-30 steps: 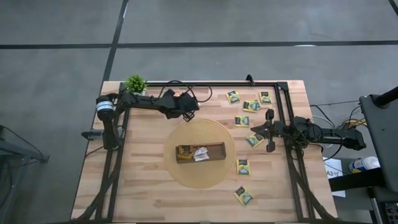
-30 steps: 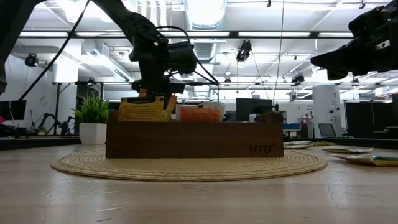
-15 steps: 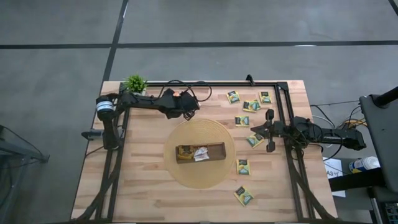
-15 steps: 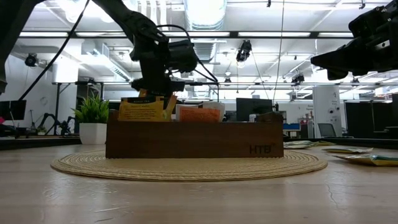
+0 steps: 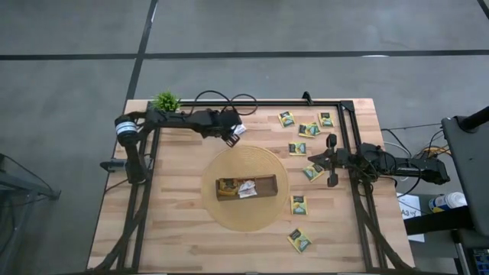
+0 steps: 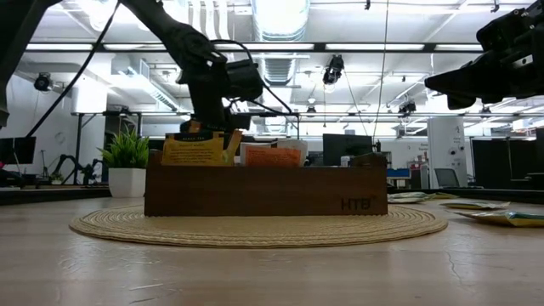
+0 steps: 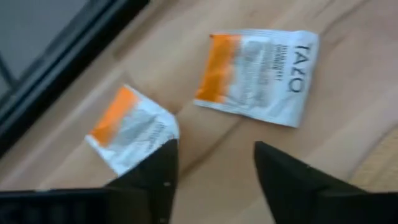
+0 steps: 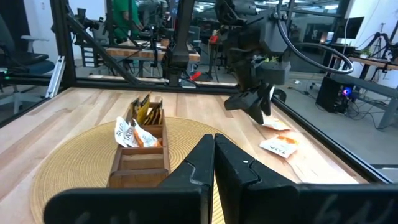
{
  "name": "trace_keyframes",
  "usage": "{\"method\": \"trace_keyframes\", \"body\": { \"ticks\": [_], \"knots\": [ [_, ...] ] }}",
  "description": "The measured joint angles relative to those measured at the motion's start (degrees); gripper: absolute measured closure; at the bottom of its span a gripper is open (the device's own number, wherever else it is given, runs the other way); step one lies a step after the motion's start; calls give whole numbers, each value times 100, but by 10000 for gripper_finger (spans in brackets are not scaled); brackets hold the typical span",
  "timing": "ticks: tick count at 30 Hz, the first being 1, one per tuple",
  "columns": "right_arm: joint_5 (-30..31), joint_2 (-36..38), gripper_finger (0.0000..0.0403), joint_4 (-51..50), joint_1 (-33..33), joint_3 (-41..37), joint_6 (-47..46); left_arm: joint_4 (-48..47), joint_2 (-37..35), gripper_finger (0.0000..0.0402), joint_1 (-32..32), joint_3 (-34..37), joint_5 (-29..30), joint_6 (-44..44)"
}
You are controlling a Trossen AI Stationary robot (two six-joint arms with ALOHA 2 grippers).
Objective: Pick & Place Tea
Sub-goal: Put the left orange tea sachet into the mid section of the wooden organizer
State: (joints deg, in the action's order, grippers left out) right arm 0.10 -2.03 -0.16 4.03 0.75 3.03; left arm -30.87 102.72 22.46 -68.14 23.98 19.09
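Observation:
Two white-and-orange tea sachets (image 7: pixel 255 74) (image 7: pixel 130 127) lie flat on the wood near the table's far edge, and one shows in the high view (image 5: pixel 239 130). My left gripper (image 7: pixel 214 171) hovers open just above them (image 5: pixel 231 136), one finger at the corner of the nearer sachet. A long brown tray (image 5: pixel 246 186) on a round woven mat (image 5: pixel 229 218) holds yellow and white-orange sachets in its left end. My right gripper (image 8: pixel 214 155) is shut and empty, raised at the table's right side (image 5: pixel 317 160).
Several green-and-yellow sachets lie on the right of the table, among them one (image 5: pixel 297 148) near the mat and one (image 5: pixel 299 241) near the front. A small potted plant (image 5: pixel 166 101) stands at the far left corner. A black frame rail (image 5: pixel 252 103) runs along the far edge.
My left gripper has drawn a little toward the table's far edge and turned, the arm now lying straighter along the far rail. One of the two white-and-orange sachets, covered before, now shows beside its fingers.

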Motion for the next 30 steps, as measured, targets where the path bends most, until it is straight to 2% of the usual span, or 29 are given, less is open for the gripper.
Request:
{"method": "trace_keyframes", "body": {
  "ticks": [5, 8, 10, 21, 30],
  "knots": [
    [0, 1, 394, -1, 0, -2, 0, -211, 0, 105, -127, 7, 890, -182],
    [0, 1, 394, 0, 0, -2, 0, -232, 0, 74, -217, 41, 1616, -91],
    [0, 1, 394, -2, 0, 0, 0, -230, 0, 64, -214, 69, 1811, -29],
    [0, 1, 394, -2, 0, -2, 0, -111, 2, 60, 123, 333, 1252, 152],
    [0, 1, 394, 0, 0, -2, 0, 274, 4, 60, 168, 481, 1183, 60]
  ]
}}
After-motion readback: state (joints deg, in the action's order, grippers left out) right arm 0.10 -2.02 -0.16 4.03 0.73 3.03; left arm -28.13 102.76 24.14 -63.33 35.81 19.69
